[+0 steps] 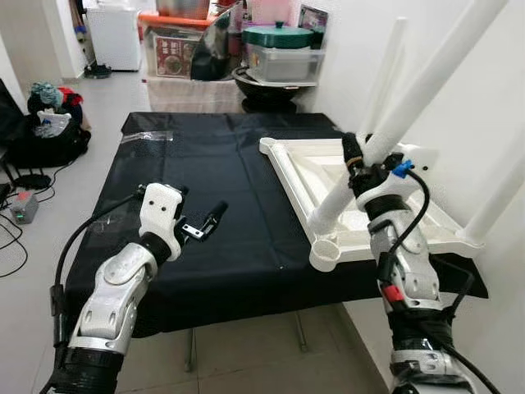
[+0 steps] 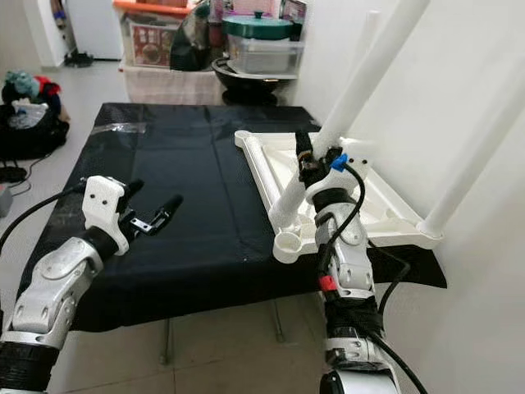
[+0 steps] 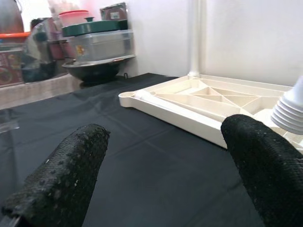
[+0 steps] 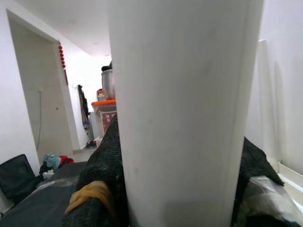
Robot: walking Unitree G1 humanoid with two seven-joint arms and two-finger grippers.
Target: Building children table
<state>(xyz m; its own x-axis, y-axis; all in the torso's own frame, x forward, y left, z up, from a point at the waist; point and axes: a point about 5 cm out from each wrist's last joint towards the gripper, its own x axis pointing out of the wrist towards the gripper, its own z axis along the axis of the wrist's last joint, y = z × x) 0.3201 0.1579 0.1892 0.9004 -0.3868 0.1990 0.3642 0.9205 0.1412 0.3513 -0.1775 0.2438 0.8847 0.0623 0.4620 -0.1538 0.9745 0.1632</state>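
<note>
The white tabletop [image 1: 287, 168] lies upside down on the right half of a black-covered table [image 1: 205, 164]. Two white legs stand in it, one at its far corner [image 1: 385, 74] and one at its near right corner [image 1: 500, 197]. My right gripper [image 1: 361, 160] is shut on a third white leg [image 1: 426, 82], held tilted. That leg's ribbed lower end [image 3: 291, 111] hovers just above the tabletop, by the near left corner socket [image 1: 326, 253]. My left gripper [image 1: 201, 207] is open and holds nothing, above the black cloth to the left of the tabletop.
A white wall [image 1: 492, 98] runs close along the right side. Plastic boxes and a dark pot [image 1: 275, 57] are stacked behind the table. Bags and clothes [image 1: 49, 123] and a cable with a small device [image 1: 23, 207] lie on the floor at left.
</note>
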